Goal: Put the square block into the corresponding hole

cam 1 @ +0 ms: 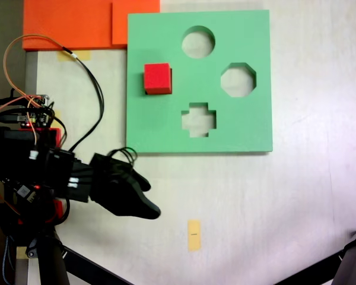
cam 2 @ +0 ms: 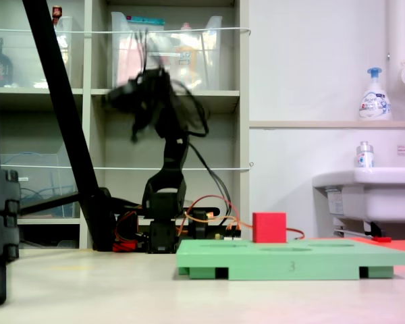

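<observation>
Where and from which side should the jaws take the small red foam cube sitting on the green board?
Probably from straight above, on two opposite upright faces of the small red foam cube. It stands upright on the green foam board, most of its height above the surface, faces parallel to the board's edges.

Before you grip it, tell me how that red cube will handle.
The red cube looks like matte foam, so probably light and slightly squashy under the gripper. Its flat faces suggest it won't roll. In a fixed view it stands tall above the green board, seemingly seated in the square cutout, so a sideways push would likely meet resistance or tip it.
</observation>
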Available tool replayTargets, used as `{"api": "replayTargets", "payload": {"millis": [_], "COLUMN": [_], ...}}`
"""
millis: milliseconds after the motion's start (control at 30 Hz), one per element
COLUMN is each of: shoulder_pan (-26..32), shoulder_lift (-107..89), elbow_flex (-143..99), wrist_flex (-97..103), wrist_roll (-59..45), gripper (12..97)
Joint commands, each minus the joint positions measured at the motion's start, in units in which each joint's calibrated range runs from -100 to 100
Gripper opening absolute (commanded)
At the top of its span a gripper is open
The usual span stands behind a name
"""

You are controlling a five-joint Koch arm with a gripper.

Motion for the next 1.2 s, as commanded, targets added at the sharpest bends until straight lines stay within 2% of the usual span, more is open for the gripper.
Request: {"api": "replayTargets", "payload": {"millis": [0, 167, 333, 400, 467, 600, 1167], "shoulder_pan": [0.4, 2.4, 5.7, 6.3, 6.4, 6.4, 6.4], "shoulder_lift": [-1.8, -1.8, -1.8, -1.8, -1.8, -1.8, -1.8], "elbow_flex": [-10.6, -38.2, -73.9, -79.6, -79.6, -79.6, -79.6], "wrist_flex": [26.0, 38.4, 72.5, 79.9, 79.9, 65.3, 66.5], "wrist_roll": [-2.8, -6.3, -10.3, -12.8, -13.5, -13.5, -13.4], "gripper": [51.0, 50.6, 49.4, 48.5, 48.2, 47.3, 49.9]}}
